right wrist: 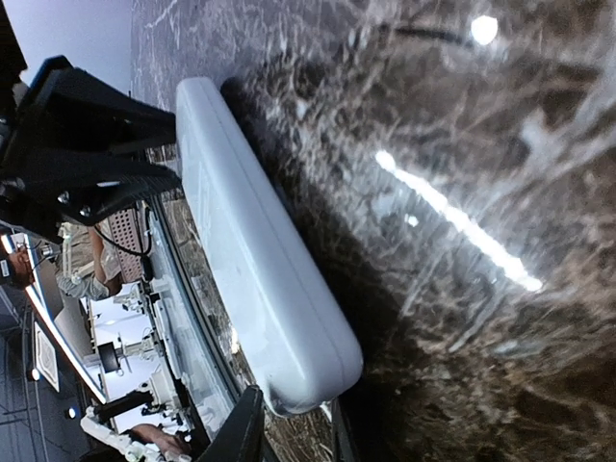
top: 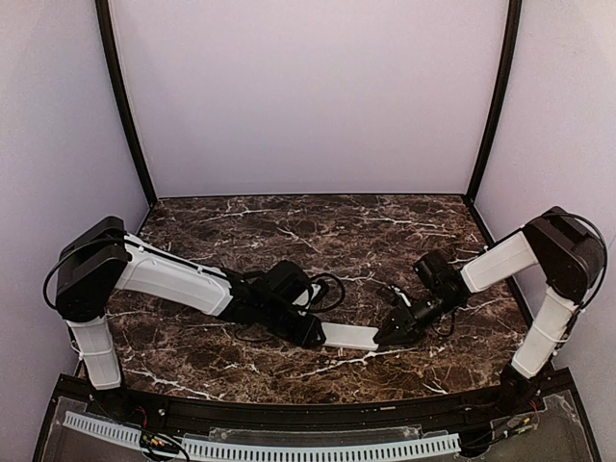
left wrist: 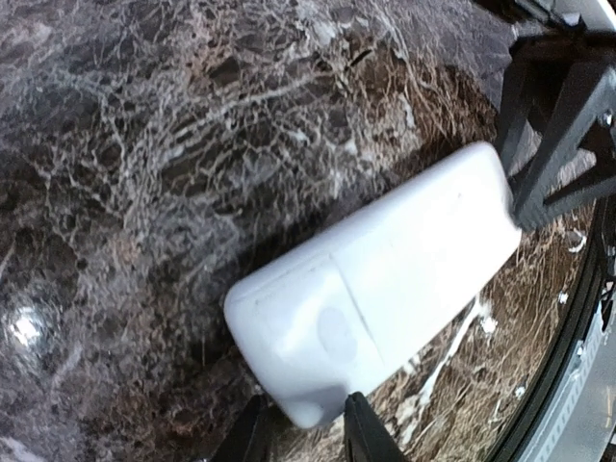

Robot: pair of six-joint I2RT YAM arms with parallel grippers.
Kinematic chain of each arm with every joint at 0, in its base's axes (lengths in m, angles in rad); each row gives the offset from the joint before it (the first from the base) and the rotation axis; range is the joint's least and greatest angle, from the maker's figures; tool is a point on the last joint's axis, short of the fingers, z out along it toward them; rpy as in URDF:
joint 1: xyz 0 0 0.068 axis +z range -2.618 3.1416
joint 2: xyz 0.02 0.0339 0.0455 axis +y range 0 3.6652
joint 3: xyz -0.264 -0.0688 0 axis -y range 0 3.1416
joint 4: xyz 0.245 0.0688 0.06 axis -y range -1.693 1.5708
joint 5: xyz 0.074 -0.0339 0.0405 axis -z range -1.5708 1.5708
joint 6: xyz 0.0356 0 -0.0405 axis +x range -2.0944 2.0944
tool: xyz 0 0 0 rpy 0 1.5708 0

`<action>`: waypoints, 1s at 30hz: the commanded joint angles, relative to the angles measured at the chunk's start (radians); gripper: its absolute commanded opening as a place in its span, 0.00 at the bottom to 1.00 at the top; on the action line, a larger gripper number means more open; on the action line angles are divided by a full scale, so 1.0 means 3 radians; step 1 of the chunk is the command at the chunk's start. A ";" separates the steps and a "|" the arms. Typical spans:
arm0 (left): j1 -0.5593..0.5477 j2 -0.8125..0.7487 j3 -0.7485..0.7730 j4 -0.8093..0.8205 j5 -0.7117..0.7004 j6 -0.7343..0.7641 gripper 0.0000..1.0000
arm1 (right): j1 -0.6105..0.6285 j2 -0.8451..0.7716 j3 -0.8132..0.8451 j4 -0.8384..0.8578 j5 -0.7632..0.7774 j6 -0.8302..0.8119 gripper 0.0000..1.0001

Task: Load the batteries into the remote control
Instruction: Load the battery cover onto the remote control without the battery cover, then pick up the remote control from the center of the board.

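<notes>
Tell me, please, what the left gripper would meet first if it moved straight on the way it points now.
The remote: its near end sits between the fingers of the left gripper. Past its far end stands the right gripper, probably next.

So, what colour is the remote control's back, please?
Plain white; the remote control shows best in the left wrist view.

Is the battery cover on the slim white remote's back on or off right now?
On: the slim white plastic remote control shows its plain back, with the battery cover flush along a thin seam; no open compartment is visible.
</notes>
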 commanded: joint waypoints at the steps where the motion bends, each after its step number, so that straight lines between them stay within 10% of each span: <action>1: 0.0045 -0.0195 -0.0243 -0.0064 0.0127 -0.0016 0.29 | -0.0123 -0.0055 0.0029 0.0198 0.0296 -0.0057 0.26; 12: 0.0189 -0.0438 -0.0423 0.0083 0.0024 -0.0016 0.53 | -0.0167 -0.0061 0.0080 0.0140 0.0288 -0.0044 0.36; 30: 0.0076 0.0031 -0.0182 0.0441 0.0380 0.0044 0.42 | 0.0009 -0.0109 -0.0059 0.0229 0.0132 0.0087 0.29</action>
